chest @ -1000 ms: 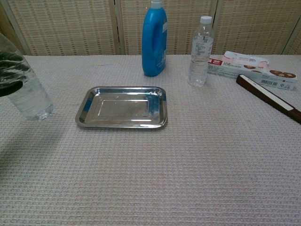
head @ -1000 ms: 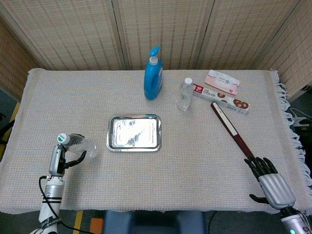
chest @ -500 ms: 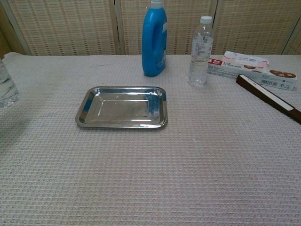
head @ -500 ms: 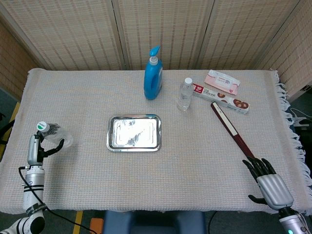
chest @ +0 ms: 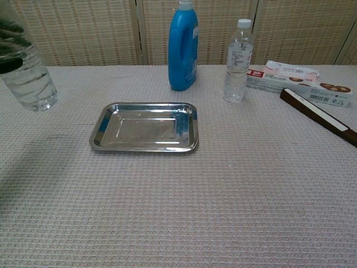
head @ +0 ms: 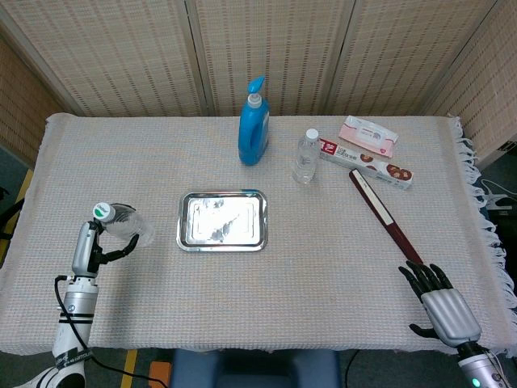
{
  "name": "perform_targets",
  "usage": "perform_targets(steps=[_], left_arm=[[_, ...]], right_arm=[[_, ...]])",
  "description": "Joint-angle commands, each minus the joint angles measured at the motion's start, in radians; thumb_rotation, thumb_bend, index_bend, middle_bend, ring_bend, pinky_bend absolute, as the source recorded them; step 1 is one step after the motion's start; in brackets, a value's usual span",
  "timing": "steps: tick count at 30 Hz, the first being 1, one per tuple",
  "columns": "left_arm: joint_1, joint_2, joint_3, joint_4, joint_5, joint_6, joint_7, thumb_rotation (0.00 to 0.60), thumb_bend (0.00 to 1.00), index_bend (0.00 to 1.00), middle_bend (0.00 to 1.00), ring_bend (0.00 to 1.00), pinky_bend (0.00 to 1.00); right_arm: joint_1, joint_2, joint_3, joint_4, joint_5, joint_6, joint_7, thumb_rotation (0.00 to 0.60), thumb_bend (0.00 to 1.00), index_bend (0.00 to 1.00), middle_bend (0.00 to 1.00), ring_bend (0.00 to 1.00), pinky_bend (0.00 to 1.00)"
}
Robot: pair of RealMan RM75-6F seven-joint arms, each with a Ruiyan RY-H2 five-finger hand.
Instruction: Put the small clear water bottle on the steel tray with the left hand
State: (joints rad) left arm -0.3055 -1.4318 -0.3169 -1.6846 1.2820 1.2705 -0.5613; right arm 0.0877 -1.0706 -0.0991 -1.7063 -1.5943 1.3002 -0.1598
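Observation:
My left hand [head: 89, 249] grips a small clear water bottle [head: 129, 228] with a green cap and holds it in the air, left of the steel tray [head: 182, 223]. In the chest view the bottle [chest: 29, 78] hangs at the top left, above and left of the tray [chest: 98, 134], with dark fingers [chest: 10, 64] wrapped around its upper part. The tray has nothing on it. My right hand [head: 442, 305] rests at the table's front right edge with its fingers spread, holding nothing.
A blue detergent bottle [head: 253, 123] stands behind the tray. A white-capped clear bottle [head: 305, 158] stands to its right. A cookie box [head: 367, 162], a wipes pack [head: 367, 135] and a long dark bar [head: 386, 218] lie on the right side.
My left hand swung the bottle out to the left, then back right toward the tray, and now holds it higher. The right hand has barely moved.

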Motion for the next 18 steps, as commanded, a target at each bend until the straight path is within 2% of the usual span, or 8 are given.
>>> perform_targets(steps=[1, 4, 8, 11, 13, 15, 18], left_arm=[[0.005, -0.061, 0.077, 0.233, -0.047, -0.101, -0.115, 0.600, 0.83, 0.63, 0.71, 0.51, 0.59], [-0.029, -0.039, 0.030, 0.217, -0.008, -0.085, -0.128, 0.600, 0.83, 0.63, 0.72, 0.51, 0.59], [-0.074, 0.052, -0.072, 0.053, 0.065, 0.000, -0.049, 0.600, 0.84, 0.63, 0.71, 0.51, 0.59], [-0.076, 0.096, -0.092, -0.033, 0.067, 0.028, 0.029, 0.600, 0.84, 0.63, 0.71, 0.51, 0.59], [-0.061, 0.107, -0.073, -0.051, 0.051, 0.024, 0.032, 0.600, 0.84, 0.63, 0.71, 0.51, 0.59], [-0.042, 0.100, -0.029, -0.024, 0.025, -0.001, 0.005, 0.600, 0.84, 0.63, 0.71, 0.51, 0.59], [-0.025, 0.050, 0.045, 0.090, -0.015, -0.070, -0.062, 0.600, 0.84, 0.63, 0.71, 0.51, 0.59]], right_arm=[[0.000, 0.001, 0.000, 0.000, 0.000, 0.002, 0.000, 0.600, 0.01, 0.00, 0.00, 0.00, 0.00], [-0.002, 0.003, -0.001, -0.001, -0.004, 0.007, 0.004, 0.600, 0.01, 0.00, 0.00, 0.00, 0.00], [-0.004, 0.008, -0.005, -0.002, -0.011, 0.013, 0.007, 0.600, 0.01, 0.00, 0.00, 0.00, 0.00], [-0.007, 0.007, -0.006, -0.002, -0.014, 0.019, 0.003, 0.600, 0.01, 0.00, 0.00, 0.00, 0.00], [-0.007, 0.006, -0.006, -0.002, -0.013, 0.019, 0.003, 0.600, 0.01, 0.00, 0.00, 0.00, 0.00], [-0.006, 0.003, -0.006, 0.000, -0.011, 0.015, 0.000, 0.600, 0.01, 0.00, 0.00, 0.00, 0.00], [-0.003, -0.002, -0.008, 0.000, -0.010, 0.004, -0.007, 0.600, 0.01, 0.00, 0.00, 0.00, 0.00]])
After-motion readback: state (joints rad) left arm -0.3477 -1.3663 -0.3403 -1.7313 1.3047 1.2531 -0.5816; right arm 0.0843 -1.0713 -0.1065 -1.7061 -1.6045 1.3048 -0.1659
